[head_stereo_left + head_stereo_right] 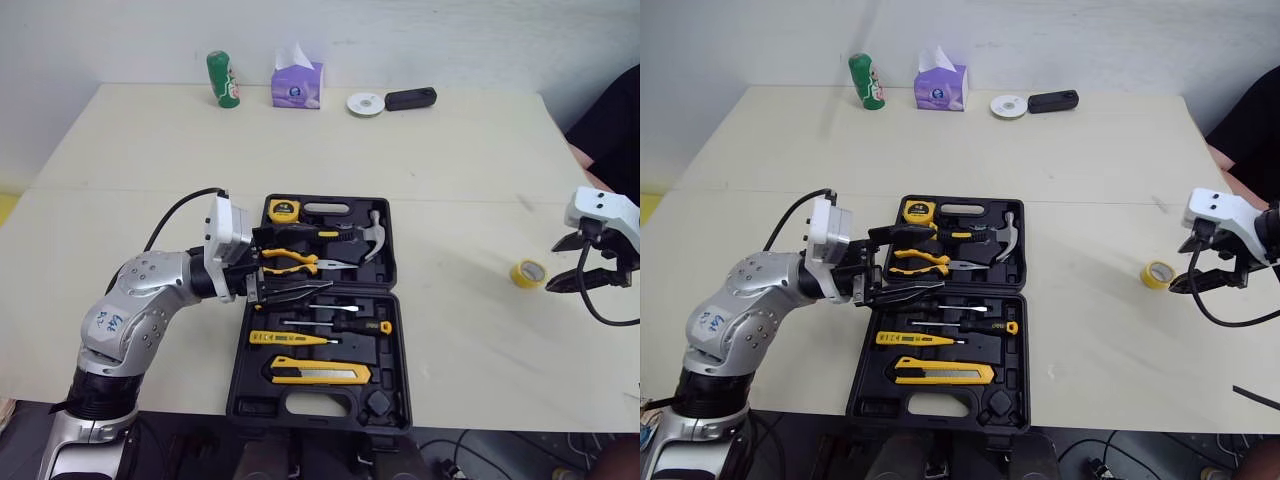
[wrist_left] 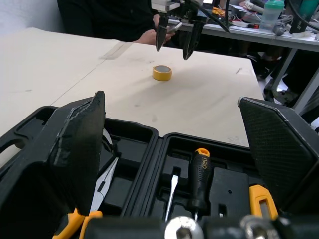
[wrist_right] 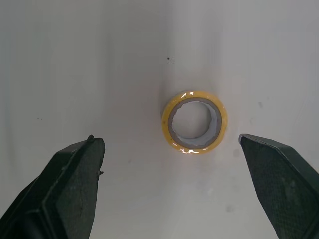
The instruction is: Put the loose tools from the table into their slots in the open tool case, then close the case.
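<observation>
Hovering over the yellow tape roll (image 1: 518,274), my right claw (image 1: 556,266) hangs with its fingers apart and pointing down, clear of the roll and closed on nothing. The roll lies flat on the desk (image 1: 450,170), well out at 3 o'clock from the open tool case (image 1: 300,408). In my right wrist view the roll sits between my two fingers.

My left claw (image 1: 285,262) reaches in from 9 o'clock over the case's left edge, with its fingers spread wide and gripping nothing. It points across the case toward 3 o'clock, above the yellow-handled pliers (image 1: 292,259).

The case lies open at the 6 o'clock edge of the desk. Its far half holds a tape measure (image 1: 283,210) at 11 o'clock, a hammer (image 1: 372,235) at 1 o'clock and the pliers on the near side of both. Its near half holds a black-handled screwdriver (image 1: 352,325), a yellow tester pen (image 1: 290,338) and a yellow utility knife (image 1: 320,373).

Along the 12 o'clock edge of the desk stand a green can (image 1: 223,80) and a purple tissue box (image 1: 297,85). A disc (image 1: 366,104) and a black device (image 1: 410,98) lie beside them. A person's dark sleeve (image 1: 615,120) shows at 2 o'clock.
</observation>
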